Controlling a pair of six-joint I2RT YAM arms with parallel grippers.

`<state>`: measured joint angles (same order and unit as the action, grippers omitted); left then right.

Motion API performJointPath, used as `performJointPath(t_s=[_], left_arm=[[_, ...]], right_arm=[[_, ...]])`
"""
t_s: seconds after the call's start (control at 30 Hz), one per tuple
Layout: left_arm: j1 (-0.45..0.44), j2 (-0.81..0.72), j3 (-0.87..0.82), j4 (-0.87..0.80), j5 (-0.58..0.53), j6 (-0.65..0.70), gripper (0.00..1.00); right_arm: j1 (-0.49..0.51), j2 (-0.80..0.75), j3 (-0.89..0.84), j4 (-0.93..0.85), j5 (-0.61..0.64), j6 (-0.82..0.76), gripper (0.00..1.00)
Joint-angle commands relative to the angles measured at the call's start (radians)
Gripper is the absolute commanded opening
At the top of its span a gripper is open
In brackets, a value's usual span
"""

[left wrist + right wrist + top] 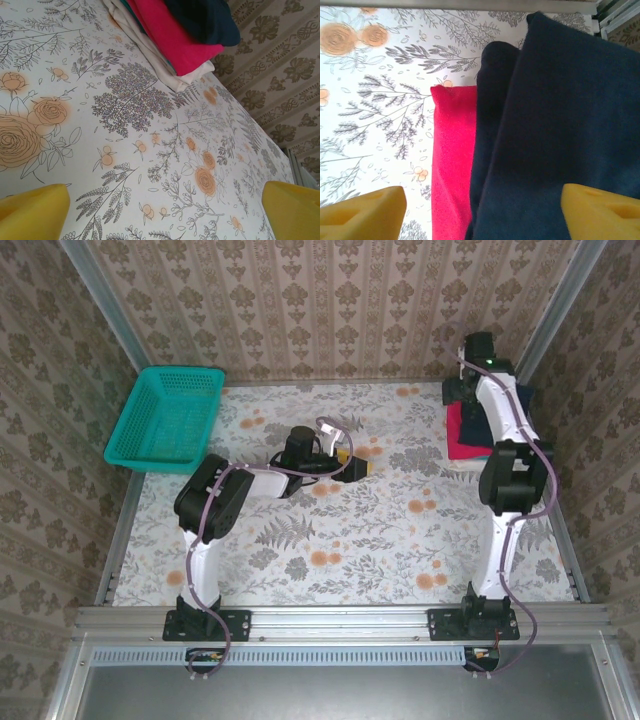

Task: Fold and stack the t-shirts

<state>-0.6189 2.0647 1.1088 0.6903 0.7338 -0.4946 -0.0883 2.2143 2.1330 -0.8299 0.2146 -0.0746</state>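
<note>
the floral surface [350, 540] took up most of what we saw. the left arm [215, 502] was folded low over its middle and the right arm [512, 465] reached to the far right corner. a teal mesh basket [165, 420] sat at the far left, well apart from the cloth. in the right corner the t-shirts lay in one pile: the navy t-shirt [560, 125] on top, the magenta-pink t-shirt [452, 160] under it, and the white t-shirt [155, 60] at the bottom, touching the surface. the right jaws hung just above the navy cloth, spread wide with nothing between their yellow fingers [362, 212]. the left jaws were also wide and held nothing. we judged the stacking step to be at its end. the next move would call for closing the right jaws at the pile, and perhaps squaring the navy shirt, which sat offset from the pink.
</note>
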Motion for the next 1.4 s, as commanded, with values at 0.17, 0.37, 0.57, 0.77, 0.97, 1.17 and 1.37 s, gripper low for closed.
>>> performJointPath(t_s=[0.17, 0.37, 0.57, 0.77, 0.97, 1.17, 1.37], left_arm=[[0.013, 0.004, -0.010, 0.046, 0.011, -0.007, 1.00], [0.015, 0.012, -0.002, 0.057, 0.012, -0.018, 1.00], [0.015, 0.014, -0.009, 0.064, 0.012, -0.019, 1.00], [0.016, 0.020, -0.014, 0.089, 0.011, -0.033, 1.00], [0.021, 0.018, -0.023, 0.098, 0.014, -0.033, 1.00], [0.028, 0.018, -0.038, 0.113, 0.011, -0.038, 1.00], [0.034, 0.021, -0.045, 0.144, 0.017, -0.058, 1.00]], right_arm=[[-0.004, 0.132, 0.096, -0.094, 0.111, -0.058, 0.51], [-0.004, 0.130, 0.085, -0.104, 0.163, -0.076, 0.19], [0.004, 0.012, -0.004, -0.011, 0.122, -0.094, 0.00], [0.030, -0.102, -0.124, 0.098, 0.069, -0.127, 0.00], [0.017, -0.079, -0.187, 0.115, -0.016, -0.118, 0.00], [0.007, -0.019, -0.193, 0.078, -0.133, -0.111, 0.00], [-0.010, -0.043, -0.200, 0.075, -0.166, -0.080, 0.42]])
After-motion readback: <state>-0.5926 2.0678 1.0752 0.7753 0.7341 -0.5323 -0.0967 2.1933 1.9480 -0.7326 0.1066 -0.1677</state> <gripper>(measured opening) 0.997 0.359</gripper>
